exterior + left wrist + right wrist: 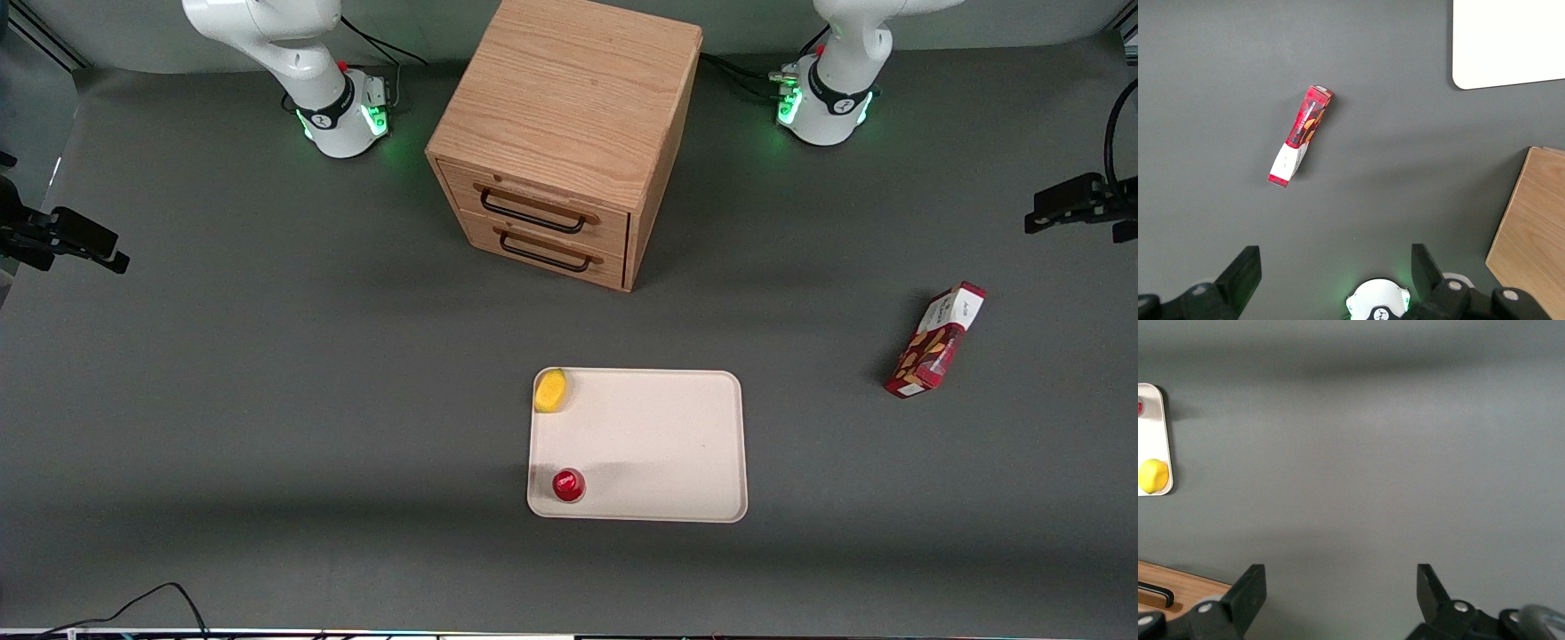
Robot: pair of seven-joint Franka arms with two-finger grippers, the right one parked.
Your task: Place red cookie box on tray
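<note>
- Nothing is moved yet: the red cookie box (pixel 935 341) lies on the grey table (pixel 267 373), well apart from the tray (pixel 676 444), toward the working arm's end.
- The left gripper (pixel 1335 270) hangs high above the box, fingers spread wide, empty.
- The tray carries a lemon (pixel 550 390) and a small red can (pixel 568 485) along one short edge; the rest is bare, open room for the box.

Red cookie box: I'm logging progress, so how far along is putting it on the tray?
Nothing is done yet: the red cookie box lies on the table toward the working arm's end, apart from the tray. The gripper hangs open above the table, holding nothing. Reaching, grasping, carrying and placing all remain.
</note>
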